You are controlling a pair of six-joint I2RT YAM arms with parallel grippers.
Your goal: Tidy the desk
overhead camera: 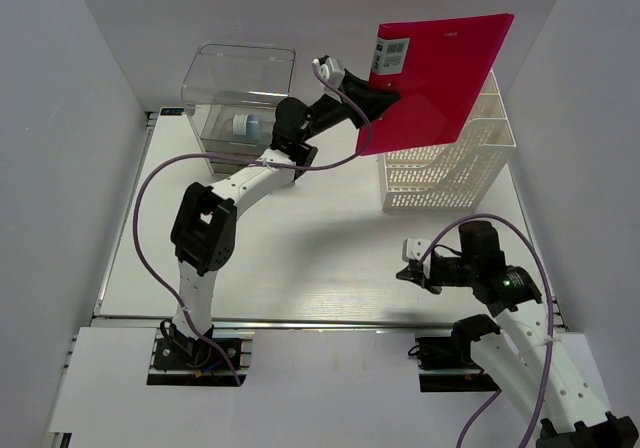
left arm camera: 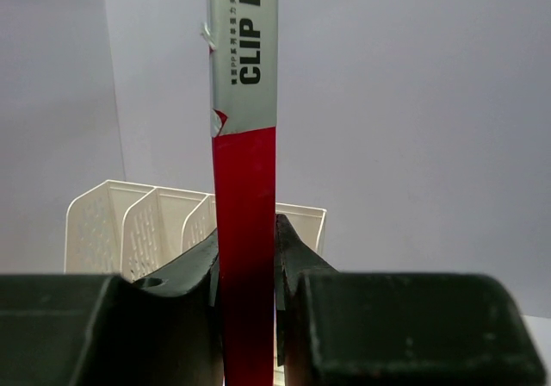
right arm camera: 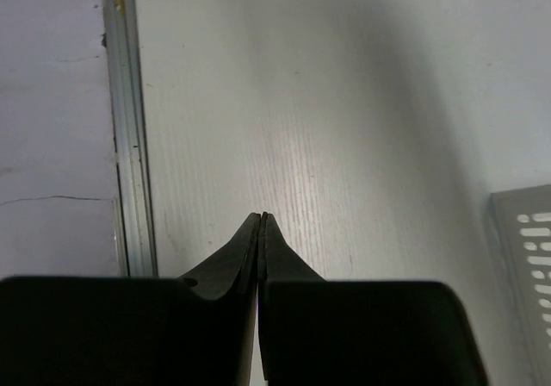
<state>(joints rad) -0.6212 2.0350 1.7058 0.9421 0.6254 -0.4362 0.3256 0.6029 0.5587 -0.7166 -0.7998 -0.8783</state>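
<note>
The red clip file (overhead camera: 440, 78) is being held clamped between the left fingers (overhead camera: 376, 95) and is extending past their tips, with the white mesh rack (overhead camera: 450, 173) standing beyond and below them. The right fingers (right arm camera: 261, 231) are being held pressed together, empty, with the tabletop (right arm camera: 344, 127) lying beneath them.

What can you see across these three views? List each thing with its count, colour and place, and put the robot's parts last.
clip file: one, red with a silver label, in the air above the file rack
file rack: one, white mesh, far right of the desk
drawer box: one, clear, far left of the desk
small item: one, pale blue and white, inside the drawer box, too small to identify
desk: one, white, under everything
rail: one, silver, along the desk's near edge
left gripper: one, black, shut on the clip file
right gripper: one, black, shut and empty, over the desk's near right
</note>
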